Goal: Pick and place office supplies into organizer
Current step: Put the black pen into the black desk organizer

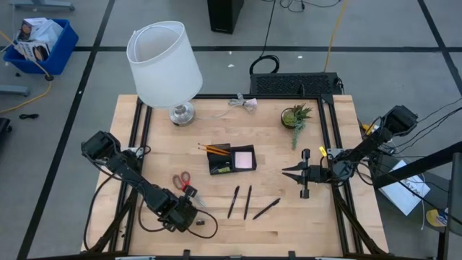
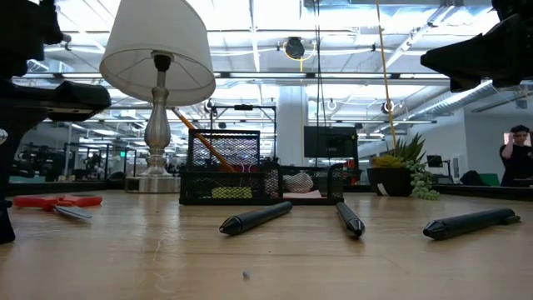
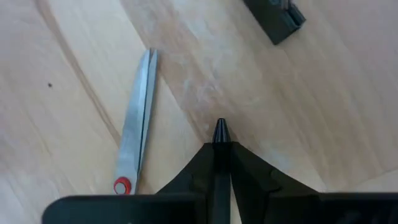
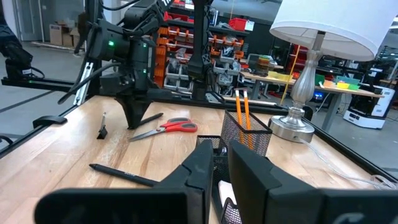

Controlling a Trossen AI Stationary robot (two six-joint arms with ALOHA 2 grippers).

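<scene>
Red-handled scissors [image 1: 182,179] lie flat near the table's left front, blades [image 3: 138,118] toward the near edge. My left gripper [image 1: 190,207] points steeply down just beside those blades, fingers nearly together [image 3: 221,142]. The black organizer [image 1: 220,166] stands mid-table with orange pencils [image 1: 214,149] upright in its mesh cup and a pink pad [image 1: 245,158] in its tray. Three black pens [image 1: 247,201] lie on the wood in front of it. A tiny dark bit [image 1: 201,225] sits near the front edge. My right gripper [image 1: 285,172] hovers level at the right, a narrow gap [image 4: 221,149] between its fingers, holding nothing. My left gripper is slightly open, and a small black pointed tip [image 3: 221,129] sticks out at its fingers' free ends. I cannot tell whether that tip is a held thing or part of the fingers. The scissors lie beside the fingers, apart from them.
A white-shaded lamp [image 1: 164,61] stands at the far left, a small potted plant [image 1: 296,117] at the far right, and a black mesh box [image 1: 296,85] behind it. Bare wood lies between the pens and my right gripper. A person [image 2: 516,154] shows in the room behind.
</scene>
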